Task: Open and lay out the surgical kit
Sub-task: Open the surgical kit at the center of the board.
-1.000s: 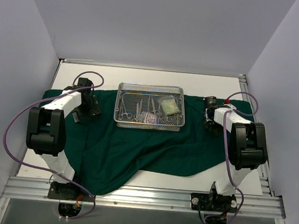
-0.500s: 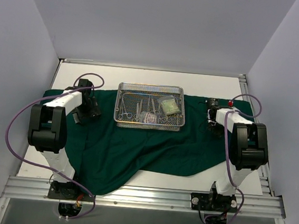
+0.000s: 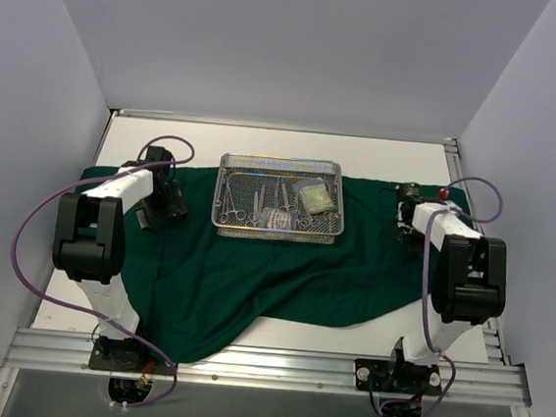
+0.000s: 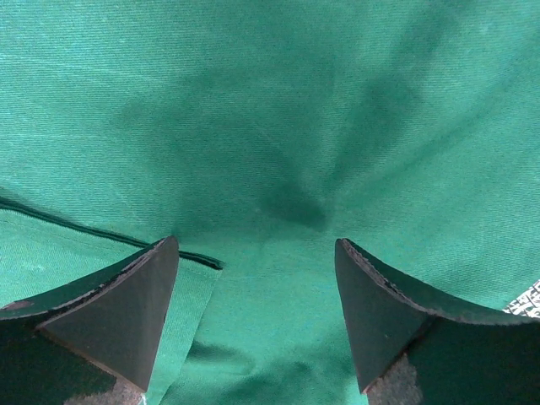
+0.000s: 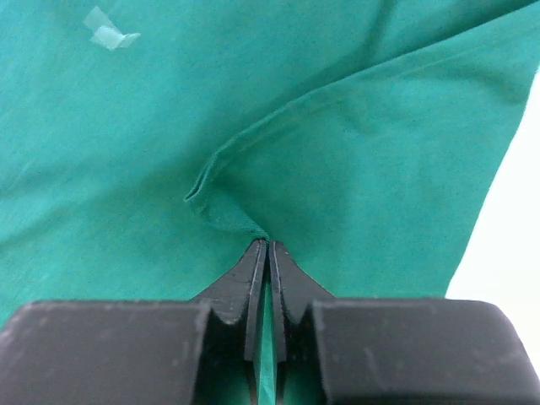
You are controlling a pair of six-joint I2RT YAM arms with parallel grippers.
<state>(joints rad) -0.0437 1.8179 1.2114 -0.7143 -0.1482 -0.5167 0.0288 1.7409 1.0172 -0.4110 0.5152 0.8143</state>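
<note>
The dark green cloth wrap (image 3: 282, 268) lies spread over the table. On it at the back middle stands the silver wire-mesh tray (image 3: 277, 231) with several steel instruments (image 3: 259, 199) and clear packets (image 3: 315, 198) inside. My left gripper (image 3: 157, 210) is open just above the cloth (image 4: 270, 152) left of the tray, with a hemmed edge (image 4: 101, 228) under its left finger. My right gripper (image 3: 407, 224) is shut on a pinched fold of the cloth (image 5: 228, 211) near the cloth's right edge.
The white tabletop (image 3: 382, 154) shows behind the cloth and along its right edge (image 5: 515, 219). The cloth's front part hangs toward the metal rail (image 3: 263, 365) at the near edge. White walls stand on three sides.
My right gripper has moved to the right, pulling the pinched cloth with it toward the table's right side. My left gripper has stayed almost still.
</note>
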